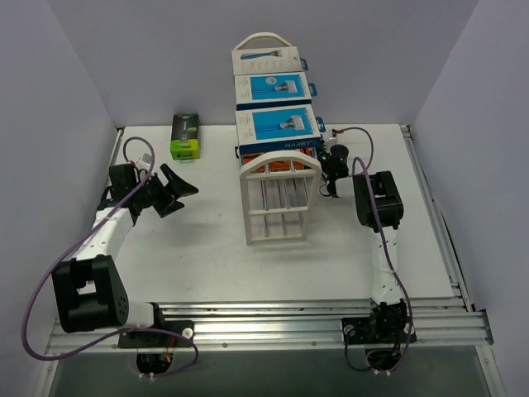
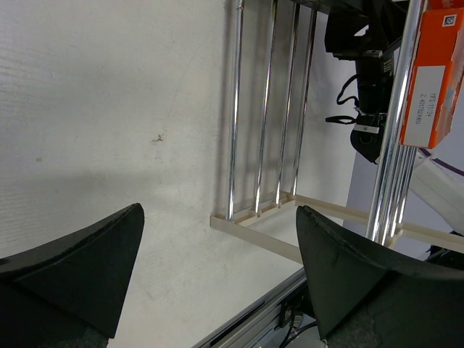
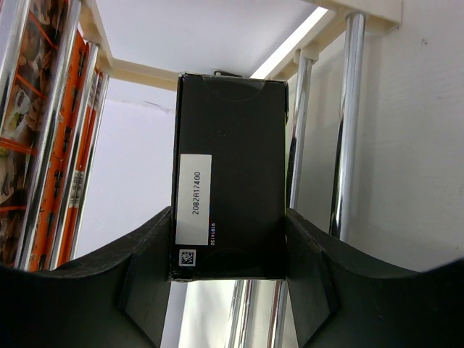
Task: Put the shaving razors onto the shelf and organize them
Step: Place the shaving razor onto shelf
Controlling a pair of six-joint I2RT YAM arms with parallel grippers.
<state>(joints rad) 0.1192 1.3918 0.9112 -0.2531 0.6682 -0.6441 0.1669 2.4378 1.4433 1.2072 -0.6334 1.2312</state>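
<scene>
Top view. Cream shelf (image 1: 277, 238) mid-surface (image 1: 207, 248), arched end toward the arms. 3 blue boxes (image 1: 279, 124) in a row on its top tier, HARRY'S legible on the nearest. On the tier beneath, behind the arch, orange boxes (image 1: 281, 167). 1 black-and-lime box (image 1: 185, 136) flat on the surface at far left, well apart from the shelf. Left end effector (image 1: 183, 197) left of the shelf, spread wide, nothing in it. Right end effector (image 1: 329, 169) just beside the shelf's right side; grip not readable from this angle.

Left wrist view. Left end effector (image 2: 220, 214) wide and empty, bare surface and part of the shelf's frame in view between the fingers (image 2: 80, 268). Ahead, the shelf (image 2: 246, 233): chrome bars on a cream frame. At upper right, behind a chrome post, an orange box (image 2: 435, 72) with a white label. Beyond the bars, the dark right arm (image 2: 366, 65).

Right wrist view. Right end effector (image 3: 228, 217) clamped on a black box (image 3: 228, 145), 1 finger on each long side, white label toward the camera. Far end of the box up at a cream crossbar of the shelf (image 3: 346, 109), chrome bars to either side. More orange boxes (image 3: 43, 109) at left behind bars. Cannot tell whether the black box rests on a tier.
</scene>
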